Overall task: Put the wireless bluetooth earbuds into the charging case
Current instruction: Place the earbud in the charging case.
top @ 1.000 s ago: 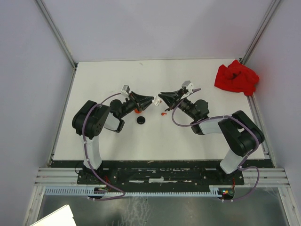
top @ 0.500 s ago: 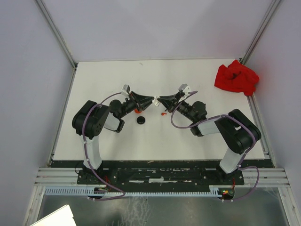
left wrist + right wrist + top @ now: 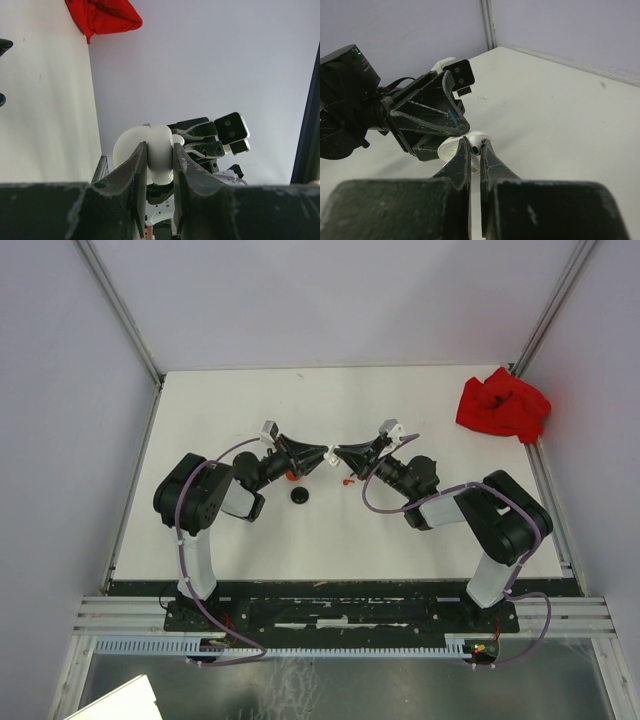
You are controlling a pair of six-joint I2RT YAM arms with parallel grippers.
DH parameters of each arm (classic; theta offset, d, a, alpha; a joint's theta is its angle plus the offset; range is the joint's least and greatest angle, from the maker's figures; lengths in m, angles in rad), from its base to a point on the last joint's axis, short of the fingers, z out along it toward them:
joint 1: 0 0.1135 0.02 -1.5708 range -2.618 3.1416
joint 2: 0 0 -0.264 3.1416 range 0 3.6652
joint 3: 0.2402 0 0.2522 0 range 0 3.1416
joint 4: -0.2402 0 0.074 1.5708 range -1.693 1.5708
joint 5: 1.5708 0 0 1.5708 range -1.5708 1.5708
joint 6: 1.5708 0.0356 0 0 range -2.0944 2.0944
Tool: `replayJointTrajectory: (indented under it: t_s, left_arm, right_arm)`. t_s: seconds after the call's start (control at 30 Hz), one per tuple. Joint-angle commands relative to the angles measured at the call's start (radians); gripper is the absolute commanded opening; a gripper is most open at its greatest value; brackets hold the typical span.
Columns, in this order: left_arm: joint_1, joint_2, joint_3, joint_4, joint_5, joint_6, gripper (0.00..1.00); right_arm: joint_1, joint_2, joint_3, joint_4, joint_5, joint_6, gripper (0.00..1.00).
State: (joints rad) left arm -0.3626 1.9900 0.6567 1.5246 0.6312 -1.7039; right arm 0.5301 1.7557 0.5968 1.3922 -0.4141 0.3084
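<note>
Up above the middle of the table (image 3: 230, 400), the two arms meet tip to tip, well clear of the surface. The left gripper (image 3: 160, 150) is closed narrowly on the white charging case (image 3: 131, 145), its two dark fingers pressing the rounded shell from either side. The right gripper (image 3: 475, 146) is nearly closed, pinching a tiny white earbud (image 3: 476, 149) between its fingertips. That earbud sits right at the case, touching or just short of it; the wrist view does not settle which. From overhead the case shows only as a small white spot between the two sets of fingertips. On the table below lie a black round case (image 3: 299, 496) and, near it, a small red earbud (image 3: 348, 481). Another red thing (image 3: 291, 476) lies partly hidden under the left gripper. A crumpled red cloth (image 3: 503, 403) rests at the far right corner.
</note>
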Motion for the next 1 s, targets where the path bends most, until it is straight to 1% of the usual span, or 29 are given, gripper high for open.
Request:
replayJointTrajectory:
  t_s: [0.0, 0.3, 0.97]
  left_arm:
    - [-0.004, -0.017, 0.022, 0.154, 0.010, -0.049, 0.03]
    - [-0.004, -0.003, 0.012, 0.204, -0.011, -0.078, 0.03]
    - [-0.004, -0.022, 0.011, 0.205, -0.025, -0.090, 0.03]
  right_arm:
    - [0.001, -0.001, 0.000, 0.051, -0.007, -0.005, 0.02]
    - [0.001, -0.033, -0.030, 0.053, 0.014, -0.011, 0.02]
    - [0.001, -0.087, -0.058, 0.050, 0.043, -0.002, 0.02]
